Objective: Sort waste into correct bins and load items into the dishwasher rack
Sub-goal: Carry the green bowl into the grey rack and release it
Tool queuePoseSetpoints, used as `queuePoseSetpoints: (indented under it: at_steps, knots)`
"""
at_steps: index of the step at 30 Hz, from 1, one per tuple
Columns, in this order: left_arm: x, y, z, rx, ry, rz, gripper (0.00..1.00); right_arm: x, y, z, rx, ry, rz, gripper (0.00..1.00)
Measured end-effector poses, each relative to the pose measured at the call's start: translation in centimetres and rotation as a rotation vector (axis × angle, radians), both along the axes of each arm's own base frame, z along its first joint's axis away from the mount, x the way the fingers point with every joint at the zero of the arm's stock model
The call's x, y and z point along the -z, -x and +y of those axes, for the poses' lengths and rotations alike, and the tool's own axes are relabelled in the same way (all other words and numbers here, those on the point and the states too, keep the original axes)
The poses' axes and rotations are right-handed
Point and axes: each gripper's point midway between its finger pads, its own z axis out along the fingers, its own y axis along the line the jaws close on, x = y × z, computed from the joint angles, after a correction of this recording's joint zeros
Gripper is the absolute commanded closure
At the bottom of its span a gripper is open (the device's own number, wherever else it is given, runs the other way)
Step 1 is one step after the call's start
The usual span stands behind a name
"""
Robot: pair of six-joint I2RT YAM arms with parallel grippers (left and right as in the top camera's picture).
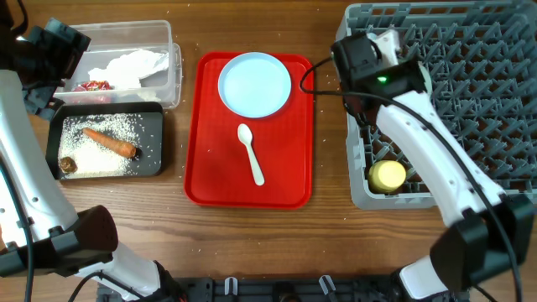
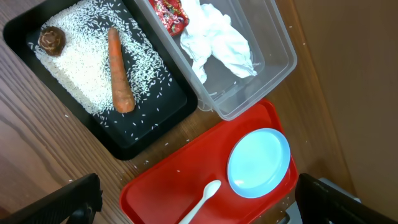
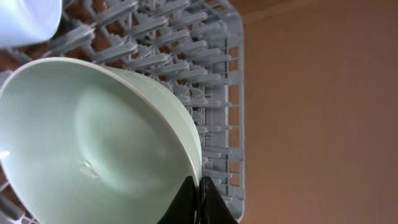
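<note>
My right gripper (image 3: 198, 196) is shut on the rim of a mint bowl (image 3: 93, 143), held tilted over the grey dishwasher rack (image 3: 211, 74). A second pale blue bowl (image 3: 25, 18) sits in the rack beside it. In the overhead view the right gripper (image 1: 369, 63) is over the rack's (image 1: 470, 101) far-left corner, and a yellow cup (image 1: 388, 175) stands in the near-left one. The pale blue plate (image 1: 254, 83) and white spoon (image 1: 251, 154) lie on the red tray (image 1: 210, 168). My left gripper (image 2: 202, 202) is open and empty, high above the clear tub.
The clear tub (image 1: 172, 50) holds a white napkin (image 1: 130, 65) and a red wrapper (image 1: 91, 85). The black tray (image 1: 159, 159) holds rice (image 1: 105, 155), an orange carrot stick (image 1: 111, 142) and a brown lump (image 1: 68, 165). Loose rice grains lie on the wooden table.
</note>
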Motion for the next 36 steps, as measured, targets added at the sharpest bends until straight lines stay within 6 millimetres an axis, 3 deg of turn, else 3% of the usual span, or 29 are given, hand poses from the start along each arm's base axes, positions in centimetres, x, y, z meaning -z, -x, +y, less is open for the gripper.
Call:
queuePoseSetpoints:
  at_steps: [5,11,19,36]
  knots:
    - [0.0,0.0,0.0,0.0,0.0,0.0,0.0,2.0,-0.7,-0.2,-0.003,0.09,0.084,0.96]
    - [0.0,0.0,0.0,0.0,0.0,0.0,0.0,0.9,-1.4,-0.8,0.017,0.204,0.055,0.96]
    - [0.0,0.0,0.0,0.0,0.0,0.0,0.0,2.1,-1.9,0.1,-0.019,0.123,0.07,0.96]
    - [0.0,0.0,0.0,0.0,0.0,0.0,0.0,2.4,-2.0,0.0,-0.031,0.137,0.096,0.96]
